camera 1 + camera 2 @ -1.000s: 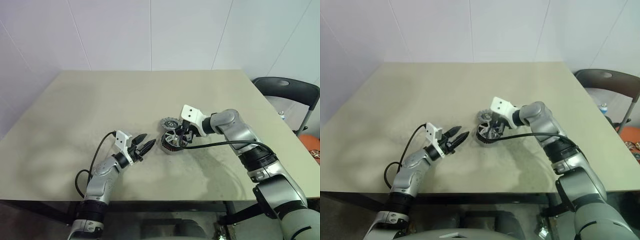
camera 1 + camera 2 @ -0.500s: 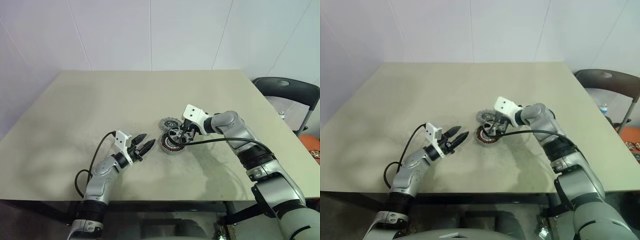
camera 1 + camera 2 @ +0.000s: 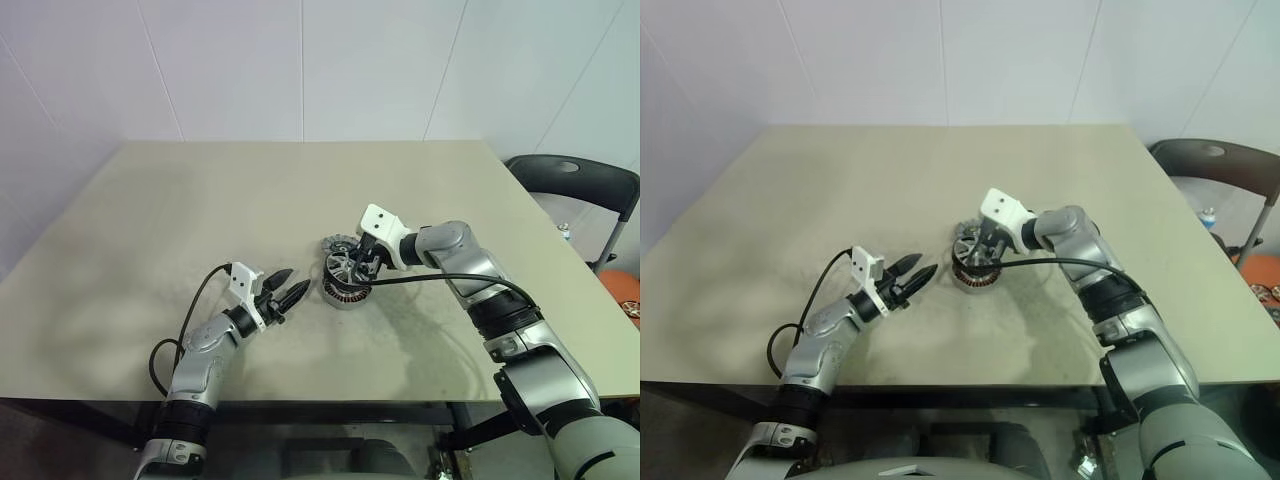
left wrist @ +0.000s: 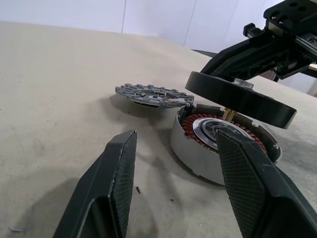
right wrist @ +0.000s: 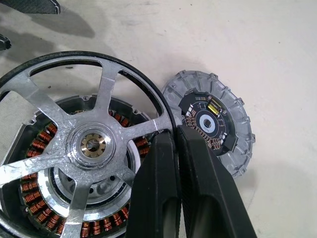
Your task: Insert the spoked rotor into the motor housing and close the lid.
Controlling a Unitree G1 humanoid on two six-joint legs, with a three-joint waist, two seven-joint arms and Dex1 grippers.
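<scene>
- The step in hand is the insertion: the right end effector (image 5: 171, 198) is clenched on the rim of the spoked rotor (image 5: 74, 144), its two fingers pressed together over the dark outer ring with one spoke ending just at the grip.
- The spoked rotor hangs tilted just above the motor housing (image 4: 223, 144), which sits on the counter (image 3: 200, 220) directly under the held disc. In the left wrist view a brass shaft runs down from the rotor toward the silver centre of the housing, and the copper windings are open to view all round it.
- I judge the rotor is over the bore but not yet seated: one edge rides higher than the other and a gap shows between disc and housing.
- The lid (image 5: 210, 119), a grey toothed disc with a dark circuit face, lies flat on the counter just beyond the right end effector's fingertips, beside the housing and touching neither finger.
- The left end effector (image 3: 285, 295) is released, fingers spread and grasping nothing, level with the housing and a short way off from it.
- The next move calls for levelling the rotor, keeping the hub centred, and lowering straight. Magnetic pull may snatch it sideways, so a steadying hold on the housing could help.
- The lid closing is not yet begun.
</scene>
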